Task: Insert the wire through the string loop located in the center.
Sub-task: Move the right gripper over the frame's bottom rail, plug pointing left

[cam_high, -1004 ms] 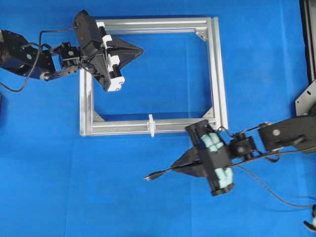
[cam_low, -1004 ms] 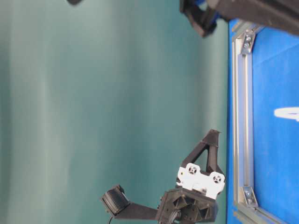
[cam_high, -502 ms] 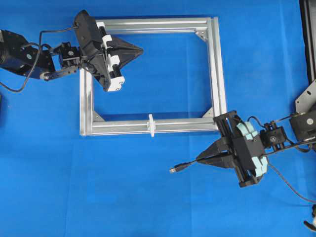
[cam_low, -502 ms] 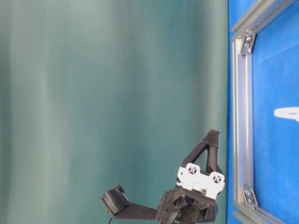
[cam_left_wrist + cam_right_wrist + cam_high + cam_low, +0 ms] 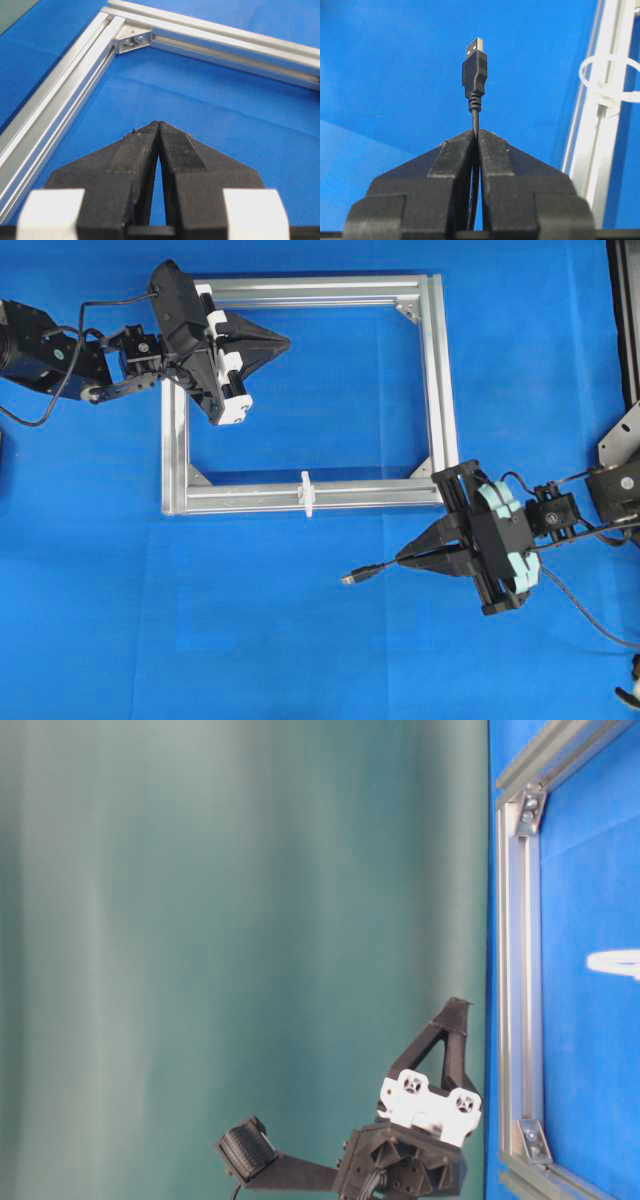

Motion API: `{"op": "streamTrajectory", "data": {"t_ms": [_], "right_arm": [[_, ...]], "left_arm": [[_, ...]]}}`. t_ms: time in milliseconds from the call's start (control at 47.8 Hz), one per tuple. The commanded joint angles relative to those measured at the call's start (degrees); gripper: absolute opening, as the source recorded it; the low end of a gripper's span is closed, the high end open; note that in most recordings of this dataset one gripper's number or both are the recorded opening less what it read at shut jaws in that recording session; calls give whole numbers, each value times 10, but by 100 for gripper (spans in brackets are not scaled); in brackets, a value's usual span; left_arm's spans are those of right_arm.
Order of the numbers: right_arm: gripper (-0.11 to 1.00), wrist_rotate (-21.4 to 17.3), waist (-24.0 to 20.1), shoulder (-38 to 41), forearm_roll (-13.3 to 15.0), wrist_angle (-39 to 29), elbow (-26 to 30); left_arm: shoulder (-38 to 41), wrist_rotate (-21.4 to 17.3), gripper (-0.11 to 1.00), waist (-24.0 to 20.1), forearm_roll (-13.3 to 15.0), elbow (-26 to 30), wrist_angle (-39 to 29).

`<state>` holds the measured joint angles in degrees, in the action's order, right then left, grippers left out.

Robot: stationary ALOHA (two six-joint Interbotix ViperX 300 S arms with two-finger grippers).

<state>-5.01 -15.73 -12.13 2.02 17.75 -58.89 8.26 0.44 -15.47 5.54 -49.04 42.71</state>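
Pinching the wire (image 5: pixel 362 574) behind its plug, right fingers (image 5: pixel 451 160) clamped, left fingers (image 5: pixel 136 150) closed empty, we risk the floppy tip missing the string loop (image 5: pixel 307 492) up-left.

Bright, even lighting, soft shadows; mild glare on aluminium frame (image 5: pixel 438 380); wrist views soft at near edge, table-level view rotated sideways.

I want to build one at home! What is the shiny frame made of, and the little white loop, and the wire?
The frame looks like brushed aluminium: silvery, matte sheen, straight grooved rails. The little white loop seems to be thin plastic, smooth and slightly see-through; it could be a cable tie. The wire looks rubber-coated, dull black, with a shiny metal plug tip.
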Motion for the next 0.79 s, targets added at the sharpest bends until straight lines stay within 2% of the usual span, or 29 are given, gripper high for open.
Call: {"op": "streamTrajectory", "data": {"t_ms": [0, 439, 774], "right_arm": [[-2, -1, 14, -8, -1, 3, 3], [-2, 0, 129, 13, -7, 4, -4], [-2, 0, 142, 31, -10, 19, -3]], "left_arm": [[-18, -1, 0, 1, -2, 5, 3], [-18, -1, 0, 1, -2, 4, 3], [-18, -1, 0, 2, -2, 5, 3]]}}
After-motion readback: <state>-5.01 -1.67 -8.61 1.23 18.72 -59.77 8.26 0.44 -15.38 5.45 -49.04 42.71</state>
